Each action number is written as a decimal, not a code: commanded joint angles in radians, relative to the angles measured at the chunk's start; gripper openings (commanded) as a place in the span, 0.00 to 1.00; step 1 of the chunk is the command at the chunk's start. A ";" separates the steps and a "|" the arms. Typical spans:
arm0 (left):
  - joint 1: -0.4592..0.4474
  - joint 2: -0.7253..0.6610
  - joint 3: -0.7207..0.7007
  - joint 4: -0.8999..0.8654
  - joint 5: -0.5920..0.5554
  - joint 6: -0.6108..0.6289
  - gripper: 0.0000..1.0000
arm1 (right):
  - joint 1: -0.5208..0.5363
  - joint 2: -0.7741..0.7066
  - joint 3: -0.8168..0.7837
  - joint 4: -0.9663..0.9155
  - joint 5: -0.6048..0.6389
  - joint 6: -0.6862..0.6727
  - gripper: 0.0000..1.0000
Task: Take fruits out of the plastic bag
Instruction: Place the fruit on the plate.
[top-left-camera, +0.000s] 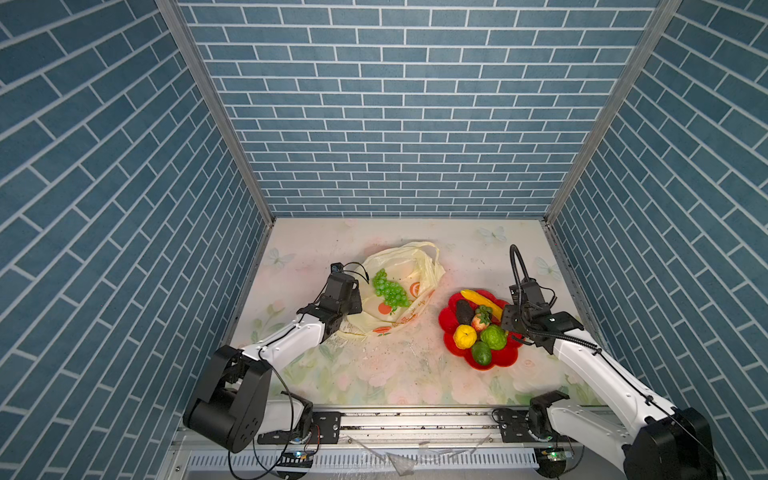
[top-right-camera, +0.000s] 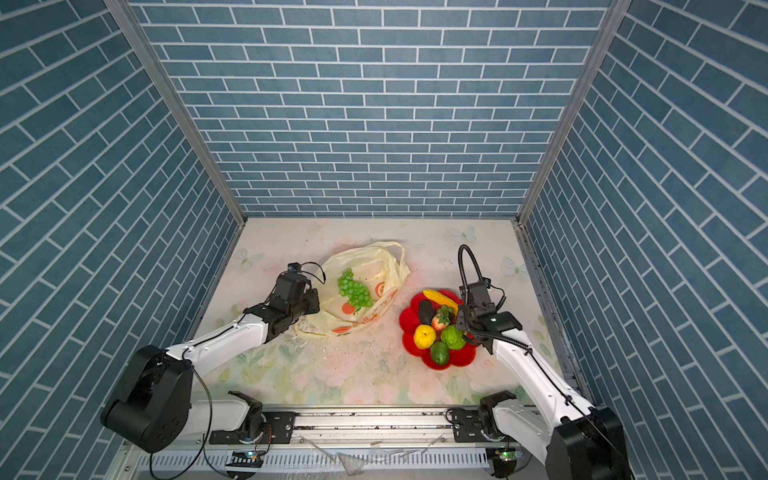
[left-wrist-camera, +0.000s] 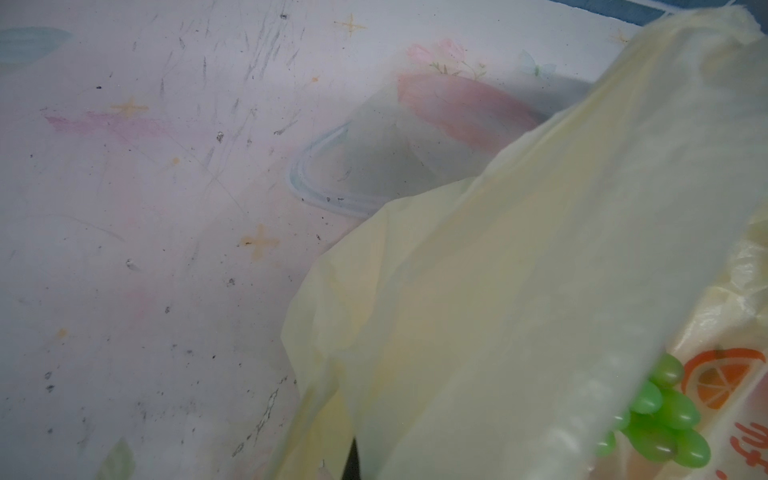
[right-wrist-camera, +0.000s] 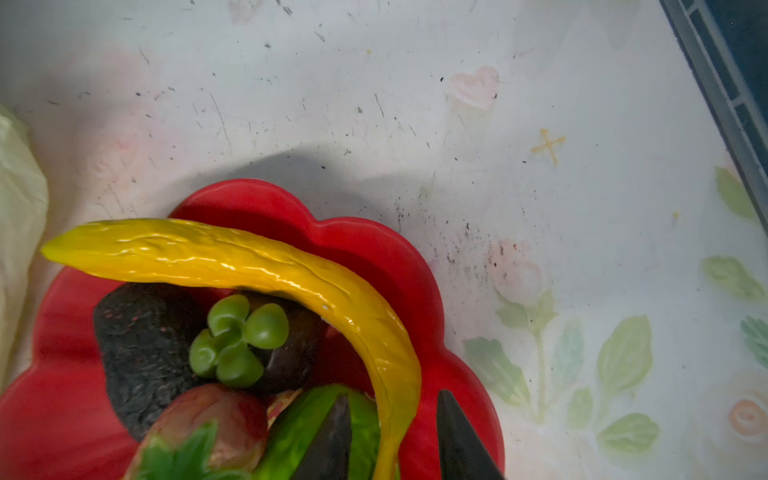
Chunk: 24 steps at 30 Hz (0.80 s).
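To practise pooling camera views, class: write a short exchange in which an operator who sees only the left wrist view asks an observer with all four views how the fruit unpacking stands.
Operator: Part of a green grape bunch shows past a fold of the plastic bag. Is any other fruit inside?
Observer: In both top views the bunch is the only fruit showing in the open bag.
Operator: What is the right gripper doing?
Observer: The right gripper hangs over a red flower-shaped plate of fruit beside the bag, its jaws apart on either side of the yellow banana's end.
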<state>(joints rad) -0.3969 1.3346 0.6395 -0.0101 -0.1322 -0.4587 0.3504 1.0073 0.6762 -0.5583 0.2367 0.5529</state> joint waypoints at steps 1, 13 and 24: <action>0.005 0.013 0.006 0.002 0.027 0.008 0.03 | 0.009 -0.035 0.095 -0.025 -0.068 0.047 0.37; 0.003 0.012 0.003 0.018 0.052 0.011 0.03 | 0.291 0.282 0.335 0.176 -0.139 0.019 0.47; 0.003 -0.009 0.002 0.000 0.036 0.011 0.03 | 0.416 0.682 0.593 0.216 -0.290 -0.057 0.42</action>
<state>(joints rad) -0.3969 1.3407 0.6395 -0.0017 -0.0879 -0.4557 0.7471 1.6455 1.1980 -0.3553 0.0021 0.5186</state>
